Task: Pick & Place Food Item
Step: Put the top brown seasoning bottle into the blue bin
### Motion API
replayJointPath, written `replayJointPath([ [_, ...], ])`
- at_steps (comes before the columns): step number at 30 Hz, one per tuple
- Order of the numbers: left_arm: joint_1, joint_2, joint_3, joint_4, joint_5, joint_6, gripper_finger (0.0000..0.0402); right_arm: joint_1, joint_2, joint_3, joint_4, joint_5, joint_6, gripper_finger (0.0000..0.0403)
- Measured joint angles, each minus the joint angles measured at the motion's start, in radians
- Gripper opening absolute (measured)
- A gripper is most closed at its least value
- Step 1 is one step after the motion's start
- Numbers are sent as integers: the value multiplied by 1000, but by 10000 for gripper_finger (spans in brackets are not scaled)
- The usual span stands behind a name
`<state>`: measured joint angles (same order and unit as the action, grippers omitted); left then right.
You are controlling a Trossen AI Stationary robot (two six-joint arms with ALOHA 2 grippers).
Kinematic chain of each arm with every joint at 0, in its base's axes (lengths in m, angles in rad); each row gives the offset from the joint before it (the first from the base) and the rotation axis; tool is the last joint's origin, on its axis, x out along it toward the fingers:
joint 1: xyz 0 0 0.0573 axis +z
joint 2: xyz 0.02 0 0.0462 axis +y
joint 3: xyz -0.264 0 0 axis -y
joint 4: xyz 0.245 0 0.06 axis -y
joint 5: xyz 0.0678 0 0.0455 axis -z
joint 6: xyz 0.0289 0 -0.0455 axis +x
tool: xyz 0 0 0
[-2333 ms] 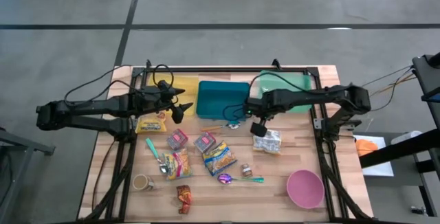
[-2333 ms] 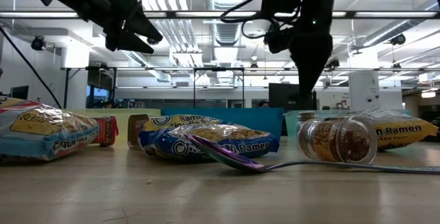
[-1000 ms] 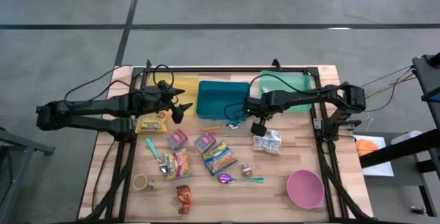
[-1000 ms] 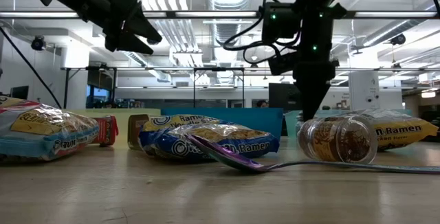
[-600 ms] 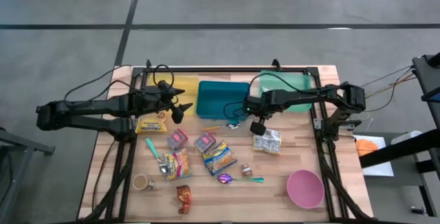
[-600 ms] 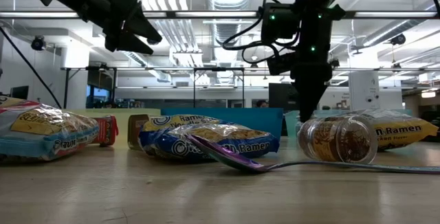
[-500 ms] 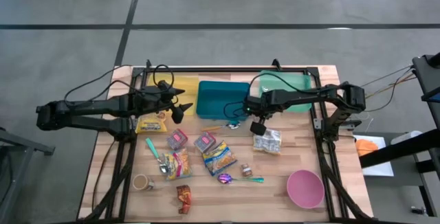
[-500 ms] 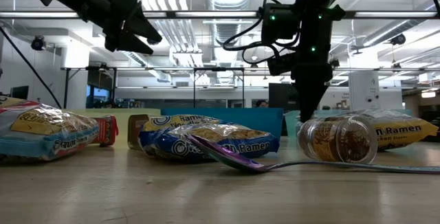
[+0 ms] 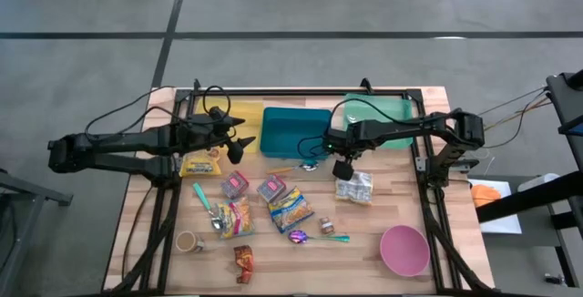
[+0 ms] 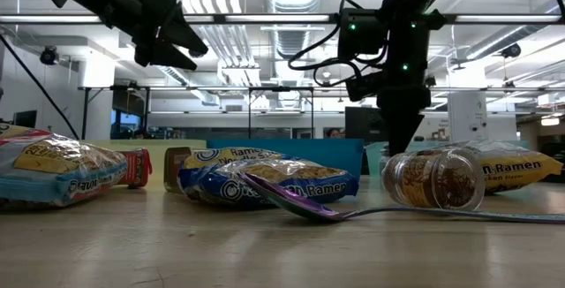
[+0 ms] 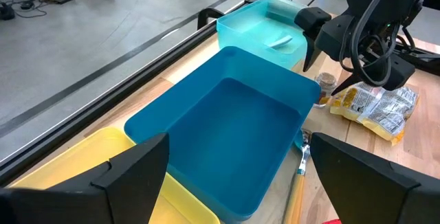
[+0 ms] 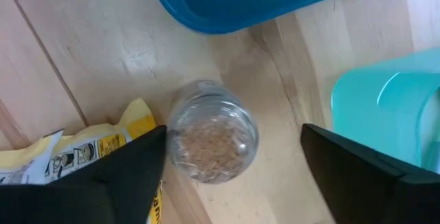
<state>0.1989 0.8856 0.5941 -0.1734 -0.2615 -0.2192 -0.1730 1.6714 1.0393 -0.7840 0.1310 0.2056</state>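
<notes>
A small glass jar [image 12: 213, 141] of brown grains stands upright on the wooden table, between the blue bin and a yellow ramen packet [image 12: 75, 155]. My right gripper [image 12: 234, 176] points down over the jar and is open, one finger on either side of it. A gap shows between the jar and one finger. In the high view the right gripper [image 9: 342, 166] covers the jar. The left wrist view shows the jar [image 11: 326, 82] below it. My left gripper [image 9: 242, 142] hangs open and holds nothing, above the yellow bin.
Three bins stand in a row at the far edge: yellow [image 9: 187, 115], blue [image 9: 296, 131] and teal [image 9: 381, 110]. Ramen packets [image 9: 290, 209], small cans [image 9: 235, 185], spoons [image 9: 205, 199], a lying jar [image 10: 433, 179], a cup [image 9: 189, 241] and a pink bowl [image 9: 404, 250] fill the nearer table.
My right gripper came down toward the table beside the ramen packet more than a second ago and has stayed nearly in place since.
</notes>
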Motion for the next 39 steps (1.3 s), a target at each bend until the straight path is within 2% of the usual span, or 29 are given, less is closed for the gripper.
replayJointPath([
  [4,0,0,0,0,0,0,358,0,0,0,2,-5,-5,261],
  [7,0,0,0,-4,0,3,358,-1,0,0,3,-68,-23,237],
  [19,0,0,0,-4,0,4,358,-2,0,0,9,-82,-53,177],
  [32,0,0,0,-5,0,6,358,-2,-2,1,-12,-86,-52,171],
  [39,0,0,0,-5,0,6,358,1,-48,1,-58,-87,-15,170],
])
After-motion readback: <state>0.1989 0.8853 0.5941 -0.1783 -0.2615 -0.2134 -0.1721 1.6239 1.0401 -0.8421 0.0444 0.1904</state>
